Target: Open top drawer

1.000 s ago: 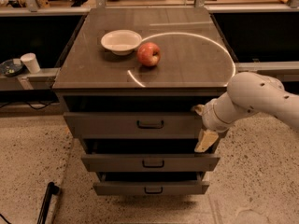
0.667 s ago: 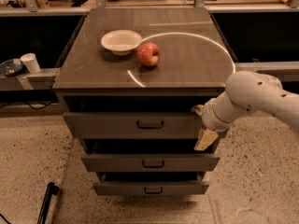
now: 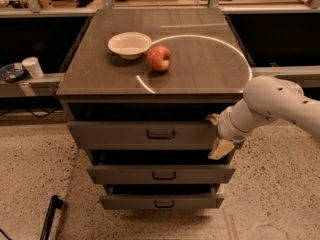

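The top drawer (image 3: 115,135) is the widest grey drawer of the cabinet, with a small dark pull handle (image 3: 160,134) at its centre. Its front stands slightly out from the cabinet top, with a dark gap above it. Two narrower grey drawers (image 3: 160,174) sit below it, each pulled out a little. My gripper (image 3: 218,134) is at the right end of the top drawer's front, one tan finger (image 3: 220,148) pointing down at the drawer's right corner. The white arm (image 3: 272,104) reaches in from the right.
On the cabinet top (image 3: 200,64) stand a white bowl (image 3: 129,44) and a red apple (image 3: 159,58). A white cup (image 3: 33,67) sits on a low ledge at the left. A black rod (image 3: 48,218) lies on the speckled floor at lower left.
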Robot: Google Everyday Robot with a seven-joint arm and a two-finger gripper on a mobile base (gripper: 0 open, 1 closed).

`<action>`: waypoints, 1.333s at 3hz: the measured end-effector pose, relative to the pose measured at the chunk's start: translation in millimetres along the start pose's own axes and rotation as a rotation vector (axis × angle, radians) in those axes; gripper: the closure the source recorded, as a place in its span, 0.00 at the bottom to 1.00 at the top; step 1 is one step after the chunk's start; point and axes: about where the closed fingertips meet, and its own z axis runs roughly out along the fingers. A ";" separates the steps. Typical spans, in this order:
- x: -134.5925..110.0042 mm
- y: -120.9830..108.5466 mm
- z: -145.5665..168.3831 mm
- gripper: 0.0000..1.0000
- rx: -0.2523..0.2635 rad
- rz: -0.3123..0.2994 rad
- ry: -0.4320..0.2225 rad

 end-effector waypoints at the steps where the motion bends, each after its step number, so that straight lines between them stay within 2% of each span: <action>1: -4.1 6.3 2.9 0.18 -0.022 -0.003 -0.027; 2: -4.3 6.2 2.4 0.00 -0.022 -0.003 -0.027; 3: -4.3 6.3 2.6 0.00 -0.023 -0.003 -0.027; 4: -3.6 7.0 4.6 0.18 -0.049 0.011 -0.016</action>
